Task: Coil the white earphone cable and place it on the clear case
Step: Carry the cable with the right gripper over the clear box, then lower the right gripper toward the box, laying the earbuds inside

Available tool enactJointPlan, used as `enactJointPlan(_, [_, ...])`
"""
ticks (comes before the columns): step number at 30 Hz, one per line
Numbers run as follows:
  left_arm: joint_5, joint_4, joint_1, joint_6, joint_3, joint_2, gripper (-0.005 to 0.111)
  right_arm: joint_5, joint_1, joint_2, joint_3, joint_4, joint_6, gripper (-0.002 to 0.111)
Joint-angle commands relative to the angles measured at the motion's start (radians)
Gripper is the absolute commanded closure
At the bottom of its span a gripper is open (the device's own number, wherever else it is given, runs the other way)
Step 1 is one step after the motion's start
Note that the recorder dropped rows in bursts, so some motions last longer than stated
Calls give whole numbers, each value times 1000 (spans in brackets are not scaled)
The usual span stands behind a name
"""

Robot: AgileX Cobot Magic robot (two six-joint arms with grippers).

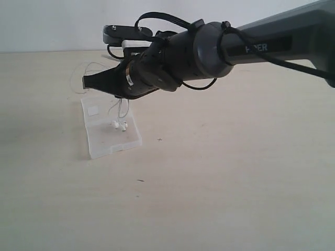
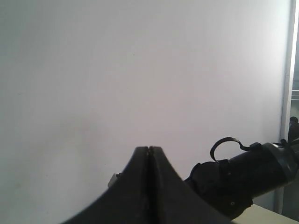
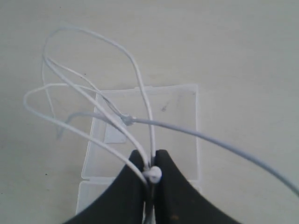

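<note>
Two pincers are on record. The left pincer (image 2: 148, 151) is closed on nothing and points at a blank wall. The cable (image 3: 187, 132) hangs in loose loops that spill toward 10 o'clock of the case (image 1: 104, 144) on the table (image 1: 235, 183), with the earbuds (image 1: 119, 125) over the case's middle. The right pincer (image 3: 150, 163), above the case, is clamped on the cable well above the earbuds. The cable looks gathered but only roughly coiled, and setting it down and letting go seem to remain.
</note>
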Motion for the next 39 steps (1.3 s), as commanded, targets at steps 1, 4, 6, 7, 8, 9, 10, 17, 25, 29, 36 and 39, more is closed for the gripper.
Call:
enactJointPlan(1, [-7, -1, 2, -6, 4, -4, 107, -3, 7, 19, -3, 13, 13, 108])
enactJointPlan(4, [-7, -1, 2, -6, 4, -4, 107, 0, 11, 49, -3, 37, 13, 108])
enactJointPlan(6, [-7, -1, 2, -6, 4, -4, 107, -2, 11, 56, -3, 40, 13, 108])
enactJointPlan(7, [-7, -1, 2, -6, 4, -4, 107, -2, 11, 61, -3, 40, 13, 108])
enactJointPlan(8, [-7, -1, 2, -6, 4, -4, 107, -2, 11, 61, -3, 40, 13, 108])
enactJointPlan(9, [-7, -1, 2, -6, 4, -4, 107, 0, 13, 65, -3, 40, 13, 108])
enactJointPlan(10, [-7, -1, 2, -8, 4, -4, 107, 0, 13, 67, -3, 40, 13, 108])
enactJointPlan(17, [-7, 1, 2, -20, 4, -4, 107, 0, 13, 102, -3, 42, 13, 108])
enactJointPlan(25, [-7, 15, 2, -25, 4, -4, 107, -6, 13, 116, -6, 42, 15, 104])
enactJointPlan(29, [-7, 15, 2, -25, 4, -4, 107, -9, 13, 116, -15, 42, 14, 85])
enactJointPlan(36, [-7, 15, 2, -28, 4, -4, 107, -1, 13, 117, -35, 42, 14, 60])
enactJointPlan(39, [-7, 15, 2, -28, 4, -4, 107, 34, 13, 117, -57, 42, 11, 52])
